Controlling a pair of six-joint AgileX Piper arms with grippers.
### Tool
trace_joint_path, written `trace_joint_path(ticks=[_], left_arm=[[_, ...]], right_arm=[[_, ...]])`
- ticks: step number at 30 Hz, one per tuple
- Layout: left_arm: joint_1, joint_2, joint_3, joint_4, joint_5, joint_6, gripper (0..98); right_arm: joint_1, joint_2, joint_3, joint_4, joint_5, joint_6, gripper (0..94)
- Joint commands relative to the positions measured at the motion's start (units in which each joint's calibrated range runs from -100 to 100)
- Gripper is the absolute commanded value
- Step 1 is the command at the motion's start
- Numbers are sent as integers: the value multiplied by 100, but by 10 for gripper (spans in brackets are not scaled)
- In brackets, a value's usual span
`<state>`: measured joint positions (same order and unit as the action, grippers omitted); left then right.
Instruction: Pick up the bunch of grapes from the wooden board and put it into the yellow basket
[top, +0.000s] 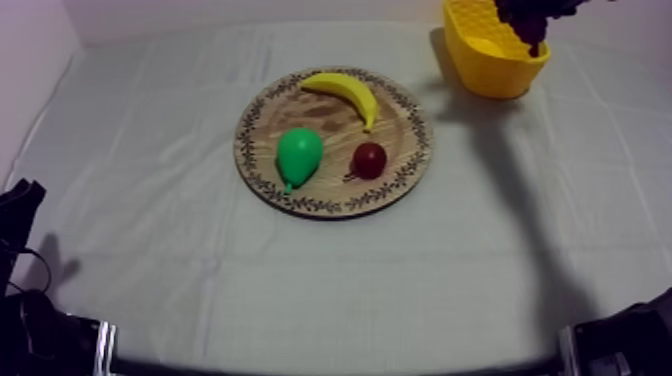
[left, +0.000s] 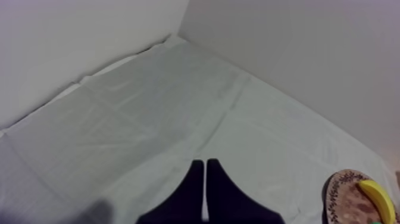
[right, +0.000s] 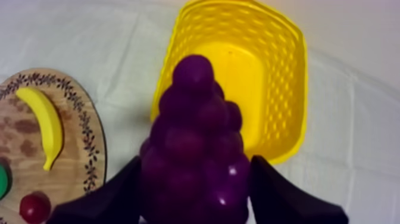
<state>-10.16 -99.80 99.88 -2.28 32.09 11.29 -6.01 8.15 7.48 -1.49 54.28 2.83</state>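
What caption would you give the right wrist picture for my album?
Right gripper shut on the bunch of grapes at the yellow basket, beside the wooden board.

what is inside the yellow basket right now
No fruit shows in the yellow basket: its floor and far walls are bare. The bunch of grapes, held by the right gripper just above it, hides part of the inside.

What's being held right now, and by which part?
The right gripper holds the bunch of grapes by its wider part, one finger each side; the left gripper holds nothing.
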Motion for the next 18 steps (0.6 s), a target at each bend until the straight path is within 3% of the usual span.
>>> trace_joint_path(ticks=[1, 18], left_arm=[[-1, -3, 1, 0, 0, 2, 1], [-1, -3, 1, 0, 0, 2, 1]], right_arm=[[0, 277, -340, 26, -40, -3, 328], [115, 2260, -2204, 182, -196, -85, 331]])
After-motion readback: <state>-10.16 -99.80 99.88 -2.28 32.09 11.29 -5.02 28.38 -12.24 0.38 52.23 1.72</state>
